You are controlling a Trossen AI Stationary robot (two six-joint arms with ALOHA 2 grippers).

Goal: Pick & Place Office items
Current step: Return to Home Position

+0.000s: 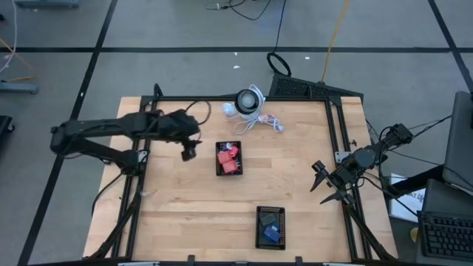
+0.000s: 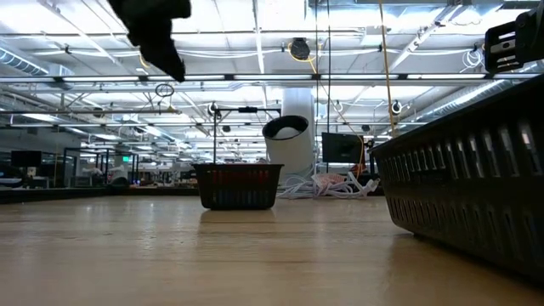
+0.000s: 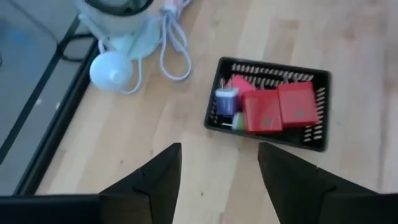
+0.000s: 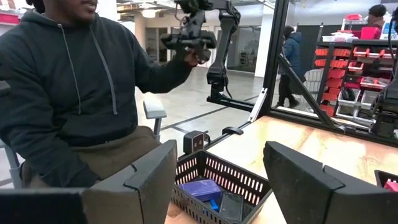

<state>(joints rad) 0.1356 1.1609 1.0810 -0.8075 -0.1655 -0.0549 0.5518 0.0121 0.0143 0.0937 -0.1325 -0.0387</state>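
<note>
A black mesh tray (image 1: 228,159) in the middle of the table holds red blocky pieces (image 3: 273,109) and one small blue piece (image 3: 226,101). A second black tray (image 1: 270,226) by the near edge holds blue pieces (image 4: 201,188). My left gripper (image 3: 217,168) hovers open and empty above the table, just left of the red-filled tray (image 3: 267,102); it also shows in the high view (image 1: 189,151) and the low view (image 2: 155,36). My right gripper (image 1: 326,186) is open and empty near the table's right edge, raised, with the blue-filled tray (image 4: 221,186) ahead of its fingers.
A white round device (image 1: 247,103) with a coiled cable (image 1: 267,122) sits near the far edge, behind the red-filled tray. A black frame (image 1: 336,133) runs round the table. A person in a dark hoodie (image 4: 68,87) sits beyond the table. Bare wood (image 1: 177,207) lies between the trays.
</note>
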